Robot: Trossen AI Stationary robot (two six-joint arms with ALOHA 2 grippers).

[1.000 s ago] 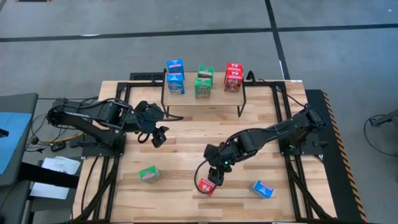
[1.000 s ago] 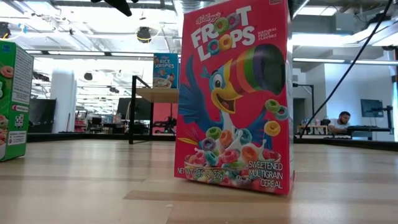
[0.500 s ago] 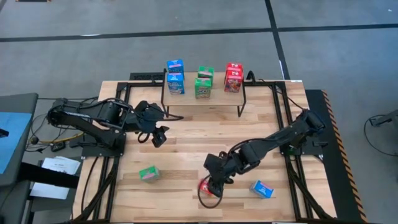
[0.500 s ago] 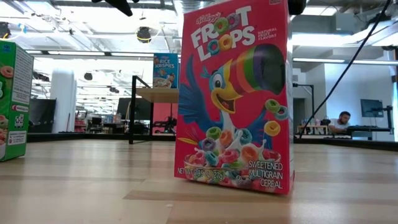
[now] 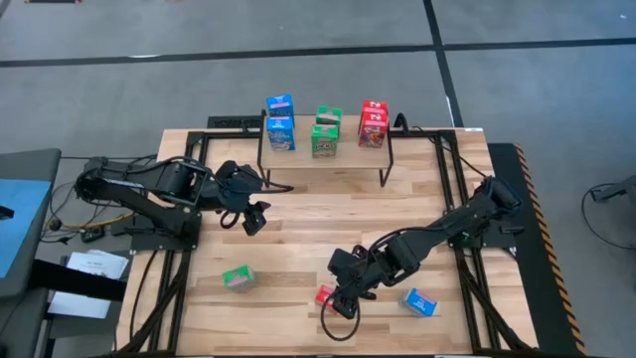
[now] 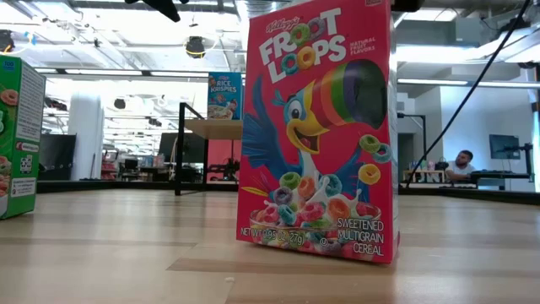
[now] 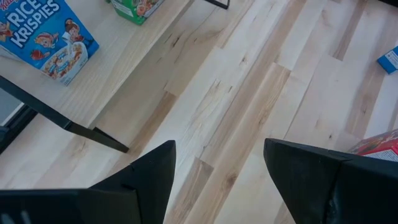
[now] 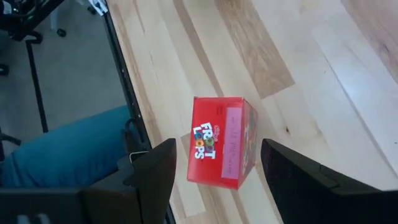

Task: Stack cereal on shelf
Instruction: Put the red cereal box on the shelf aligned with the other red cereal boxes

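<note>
A red cereal box (image 8: 221,149) stands upright near the table's near edge, also seen close up in the low view (image 6: 319,127). My right gripper (image 8: 217,186) hangs open just above it, touching nothing, and partly covers the red box (image 5: 324,294) from overhead. A green box (image 5: 237,278) and a blue box (image 5: 418,301) also rest on the tabletop. On the shelf (image 5: 348,157) stand two blue, two green and two red boxes (image 5: 373,124). My left gripper (image 5: 253,217) waits open in front of the shelf's left end.
The table's near edge and its black frame (image 8: 124,81) run close beside the red box. A cable loop (image 5: 333,323) hangs by the right gripper. Bare planks (image 5: 328,214) lie between the shelf and the loose boxes. The shelf's black leg (image 7: 93,134) stands near my left gripper.
My right gripper has swung toward the table's near edge, ending over the red box, its wrist turning on the way. Its fingers have stayed open. The boxes have not moved.
</note>
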